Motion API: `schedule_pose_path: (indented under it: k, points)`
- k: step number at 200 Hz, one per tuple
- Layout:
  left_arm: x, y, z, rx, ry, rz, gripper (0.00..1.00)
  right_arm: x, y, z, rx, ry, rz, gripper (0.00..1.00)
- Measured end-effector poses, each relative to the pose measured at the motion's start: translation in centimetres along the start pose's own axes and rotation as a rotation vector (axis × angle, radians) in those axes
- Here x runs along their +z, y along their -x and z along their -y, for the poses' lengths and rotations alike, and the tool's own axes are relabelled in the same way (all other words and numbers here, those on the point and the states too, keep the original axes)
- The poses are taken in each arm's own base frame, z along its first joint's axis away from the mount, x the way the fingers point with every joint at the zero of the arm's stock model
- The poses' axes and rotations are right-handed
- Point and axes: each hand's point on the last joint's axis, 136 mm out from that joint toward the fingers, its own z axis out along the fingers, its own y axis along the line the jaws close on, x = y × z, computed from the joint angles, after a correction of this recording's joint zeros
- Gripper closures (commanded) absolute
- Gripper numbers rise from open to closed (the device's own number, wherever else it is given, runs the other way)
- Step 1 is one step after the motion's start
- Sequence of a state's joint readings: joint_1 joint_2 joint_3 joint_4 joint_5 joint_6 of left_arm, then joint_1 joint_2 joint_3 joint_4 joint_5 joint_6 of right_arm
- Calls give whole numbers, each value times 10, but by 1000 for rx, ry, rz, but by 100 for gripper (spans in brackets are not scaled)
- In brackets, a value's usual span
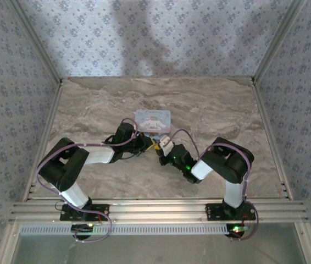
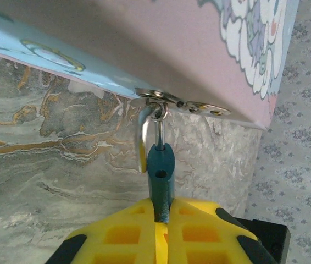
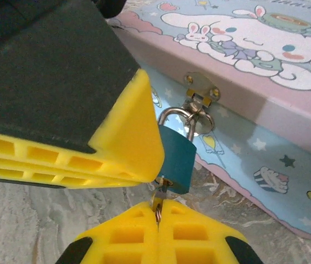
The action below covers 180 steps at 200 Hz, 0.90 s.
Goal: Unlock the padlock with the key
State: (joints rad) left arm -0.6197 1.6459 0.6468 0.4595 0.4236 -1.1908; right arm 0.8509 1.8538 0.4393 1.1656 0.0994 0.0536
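- Right wrist view: right gripper (image 3: 158,212) is clenched on the key (image 3: 159,197). Only a brassy sliver shows between the yellow tips. The key sits in the bottom of the padlock (image 3: 177,159).
- Padlock is a small teal body hanging by its shackle (image 3: 172,110) from the hasp (image 3: 200,88) on the front of the tin (image 3: 243,60), just above the marble table (image 3: 23,220).
- Left gripper (image 2: 161,215) is grasping the padlock body edge-on, fingers pinched on its lower half. From the right wrist, one of its yellow fingers lies flat against the lock's left side.
- Top external view: both grippers meet nose to nose at the near edge of the tin, around mid table.
- Done, judging by this: key in hand, lock steadied, key inserted.
- Shackle state is unclear. Left wrist shows one silver leg hanging beside the body rather than going into it, so it may already be popped. Right wrist hides that leg behind the left finger, so I can't call it.
- Left to do, my read: turn the key if it isn't turned, confirm the shackle is free, maybe unhook it from the hasp.
- Risk: both grips are on tiny parts, so the key could slip or the tin could drag along on the twist.
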Motion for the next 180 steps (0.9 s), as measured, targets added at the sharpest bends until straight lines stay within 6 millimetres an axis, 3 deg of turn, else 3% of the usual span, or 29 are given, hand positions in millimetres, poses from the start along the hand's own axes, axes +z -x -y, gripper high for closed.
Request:
schedule_pose_path:
  k: [39,86,121,180]
  points:
    - [-3,-6,-4,13,24,-26,65,-3,-6,5,85,-7,-14,100]
    - [-22,2,5,45,22,4,46,-4,-5,5,246,28,-9,100]
    - [-39,18,3,50,36,46,35,-5,-2,4,402,81,-9,100]
    - [-63,56,-14,38,103,118,26,-5,-3,3,676,150,-36,100]
